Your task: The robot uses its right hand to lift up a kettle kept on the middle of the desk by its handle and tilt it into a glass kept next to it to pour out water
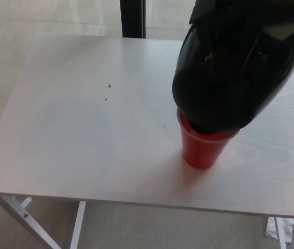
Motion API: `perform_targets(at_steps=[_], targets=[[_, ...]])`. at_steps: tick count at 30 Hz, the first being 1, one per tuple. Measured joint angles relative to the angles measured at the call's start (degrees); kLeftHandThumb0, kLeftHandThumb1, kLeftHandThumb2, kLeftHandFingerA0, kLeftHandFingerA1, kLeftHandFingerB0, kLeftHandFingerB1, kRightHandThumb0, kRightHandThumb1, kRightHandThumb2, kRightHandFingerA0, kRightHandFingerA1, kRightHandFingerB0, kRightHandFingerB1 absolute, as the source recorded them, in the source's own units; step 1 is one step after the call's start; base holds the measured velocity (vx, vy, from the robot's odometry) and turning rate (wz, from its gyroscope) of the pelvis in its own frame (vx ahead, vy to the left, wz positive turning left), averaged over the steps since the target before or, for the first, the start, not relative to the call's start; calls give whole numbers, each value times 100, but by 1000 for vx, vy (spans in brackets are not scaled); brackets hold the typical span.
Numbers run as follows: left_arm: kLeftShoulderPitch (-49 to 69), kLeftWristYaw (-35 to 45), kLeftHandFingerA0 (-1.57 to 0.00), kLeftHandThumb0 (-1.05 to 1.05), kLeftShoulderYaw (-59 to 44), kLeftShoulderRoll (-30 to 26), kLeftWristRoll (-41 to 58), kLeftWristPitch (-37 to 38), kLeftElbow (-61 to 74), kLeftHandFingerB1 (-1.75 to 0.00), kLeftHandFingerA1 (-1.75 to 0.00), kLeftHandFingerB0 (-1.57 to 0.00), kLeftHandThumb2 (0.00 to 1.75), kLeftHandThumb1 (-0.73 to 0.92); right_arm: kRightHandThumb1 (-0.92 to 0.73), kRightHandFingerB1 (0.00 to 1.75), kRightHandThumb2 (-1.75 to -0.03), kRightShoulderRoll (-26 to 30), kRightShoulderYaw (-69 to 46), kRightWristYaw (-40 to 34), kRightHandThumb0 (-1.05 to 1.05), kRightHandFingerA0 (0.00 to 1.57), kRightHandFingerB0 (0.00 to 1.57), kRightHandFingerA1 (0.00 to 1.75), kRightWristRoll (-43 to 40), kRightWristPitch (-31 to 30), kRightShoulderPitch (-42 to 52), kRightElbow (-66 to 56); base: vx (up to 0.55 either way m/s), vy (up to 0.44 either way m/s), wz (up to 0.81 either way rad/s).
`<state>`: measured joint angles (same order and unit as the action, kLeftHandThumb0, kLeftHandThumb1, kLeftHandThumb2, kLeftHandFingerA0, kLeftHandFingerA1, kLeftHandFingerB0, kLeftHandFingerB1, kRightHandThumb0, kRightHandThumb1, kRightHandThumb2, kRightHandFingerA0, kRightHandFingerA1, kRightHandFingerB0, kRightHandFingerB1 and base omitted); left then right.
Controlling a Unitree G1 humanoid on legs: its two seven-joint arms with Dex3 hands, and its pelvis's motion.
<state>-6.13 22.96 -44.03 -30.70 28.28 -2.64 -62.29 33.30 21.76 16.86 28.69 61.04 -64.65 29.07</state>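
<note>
Landmark: red cup (205,150), standing upright on the white desk (84,129), toward the desk's right front part.
Floor: pale, seen beyond the desk's left and far edges, left of the cup.
Desk legs: white frame (27,218) under the front left corner, well left of and below the cup.
Specks: two small dark marks (107,92) on the desktop, well left of the cup and farther back.
Post: a dark upright bar (132,18) behind the desk's far edge, left of and beyond the cup.
Kettle: black kettle (235,67), held in the air and tilted steeply, directly over the cup; its low end covers most of the cup's mouth, so the spout and any stream are hidden.
Cup rim: only the left and near arc of the rim shows.
Right hand: hidden by the kettle's dark bulk; its grip cannot be told.
Left hand: out of the picture.
Scraps: white paper bits (287,231) on the floor, right of and below the cup.
</note>
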Motion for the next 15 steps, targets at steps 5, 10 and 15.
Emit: perform_targets(at_steps=[5, 10, 15], targets=[[14, 0, -117, -105, 30, -61, 0, 0, 55, -151, -99, -69, 129, 51, -46, 110, -91, -69, 39, -108, -15, 88, 90, 104, 208, 349, -60, -14, 0, 0, 0], [34, 1, -114, -105, 38, -158, 2, 2, 51, -142, -102, -73, 94, 71, -48, 88, -89, -22, -10, -289, -15, 82, 93, 76, 439, 611, -71, 98, 0, 0, 0], [83, 2, -110, -105, 39, -159, 3, 1, 60, -141, -105, -74, 94, 70, -50, 93, -64, 166, -107, -446, -28, 92, 89, 121, 728, 574, -60, 48, 0, 0, 0]])
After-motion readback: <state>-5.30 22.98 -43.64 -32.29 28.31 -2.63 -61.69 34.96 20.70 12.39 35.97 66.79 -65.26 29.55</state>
